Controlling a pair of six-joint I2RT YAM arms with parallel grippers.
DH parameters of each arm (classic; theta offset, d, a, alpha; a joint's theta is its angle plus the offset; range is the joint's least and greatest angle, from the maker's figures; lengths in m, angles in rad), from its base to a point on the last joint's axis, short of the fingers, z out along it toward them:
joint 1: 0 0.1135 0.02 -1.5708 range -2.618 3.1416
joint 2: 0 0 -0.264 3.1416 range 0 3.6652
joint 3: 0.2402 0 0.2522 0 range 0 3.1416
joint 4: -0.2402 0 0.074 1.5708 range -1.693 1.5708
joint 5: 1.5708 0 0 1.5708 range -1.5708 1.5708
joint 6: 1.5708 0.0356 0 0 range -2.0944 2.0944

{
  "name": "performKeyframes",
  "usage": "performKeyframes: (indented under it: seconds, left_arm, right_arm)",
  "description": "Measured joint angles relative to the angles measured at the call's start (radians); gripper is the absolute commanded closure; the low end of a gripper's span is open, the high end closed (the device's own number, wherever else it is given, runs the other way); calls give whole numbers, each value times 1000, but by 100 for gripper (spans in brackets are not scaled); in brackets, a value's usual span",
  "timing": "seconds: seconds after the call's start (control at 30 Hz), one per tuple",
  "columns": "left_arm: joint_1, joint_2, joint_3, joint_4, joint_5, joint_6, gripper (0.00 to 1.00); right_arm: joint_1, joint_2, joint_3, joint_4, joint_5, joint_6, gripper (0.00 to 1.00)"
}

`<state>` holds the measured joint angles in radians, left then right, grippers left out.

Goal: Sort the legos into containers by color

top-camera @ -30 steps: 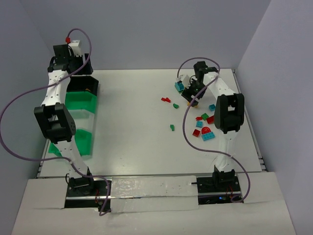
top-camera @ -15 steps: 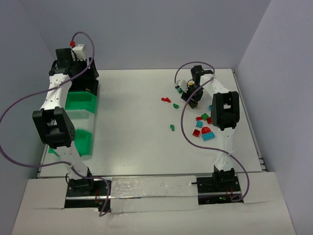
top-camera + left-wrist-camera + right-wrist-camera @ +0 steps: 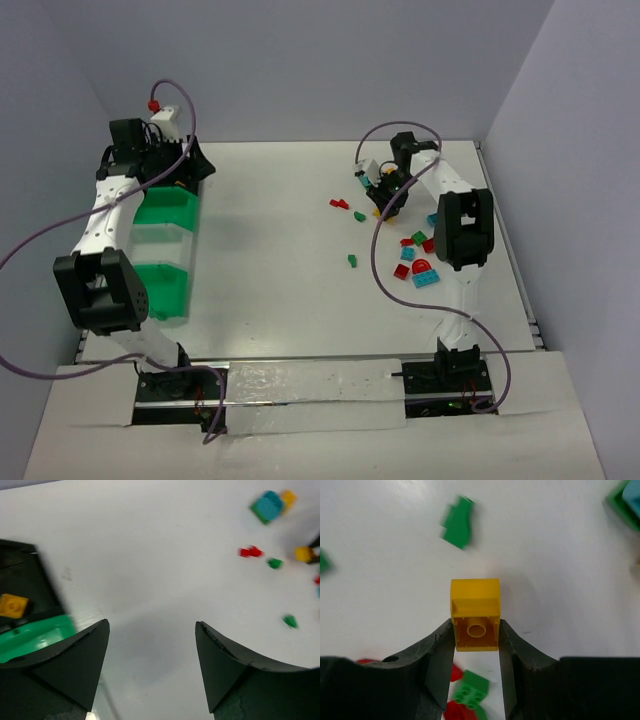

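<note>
A yellow lego (image 3: 475, 614) sits clamped between the fingertips of my right gripper (image 3: 476, 631), above the white table; the top view shows this gripper (image 3: 388, 198) at the back right among scattered legos. Loose legos lie around it: a red one (image 3: 340, 204), green ones (image 3: 358, 215) (image 3: 352, 261) and a red-and-teal cluster (image 3: 420, 265). My left gripper (image 3: 150, 630) is open and empty, hovering beside the containers. A black container (image 3: 25, 575) holds a yellow lego (image 3: 12, 605), and a green container (image 3: 35, 635) adjoins it.
Green containers (image 3: 165, 215) (image 3: 165, 290) run down the table's left edge, with the left arm (image 3: 110, 205) stretched over them. A teal-and-green piece (image 3: 267, 507) lies at the back. Grey walls enclose the table on three sides.
My right gripper has lowered and closed on the yellow lego. The left gripper has swung right, away from over the black container, staying open.
</note>
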<state>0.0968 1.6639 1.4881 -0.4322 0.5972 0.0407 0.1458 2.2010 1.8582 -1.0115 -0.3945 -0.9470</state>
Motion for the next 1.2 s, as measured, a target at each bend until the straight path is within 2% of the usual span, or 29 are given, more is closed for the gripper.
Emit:
performKeyframes:
  seconds: [0.13, 0.23, 0.43, 0.6, 1.0, 1.2]
  left_arm:
    - [-19, -158, -160, 109, 210, -55, 22]
    - [-78, -245, -248, 188, 310, -92, 23]
    - [-243, -308, -341, 268, 448, -154, 24]
    - [-302, -309, -367, 292, 505, -188, 25]
    - [-387, -309, -378, 312, 609, -206, 23]
    - [-417, -306, -377, 309, 610, -198, 29]
  right_arm:
    - [17, -127, 34, -67, -263, 84, 78]
    - [68, -241, 36, -68, -415, 150, 79]
    - [300, -408, -41, 18, -583, 299, 79]
    - [397, -409, -46, 39, -628, 362, 79]
    - [409, -389, -46, 44, -653, 408, 79]
    - [411, -376, -42, 36, -670, 408, 79]
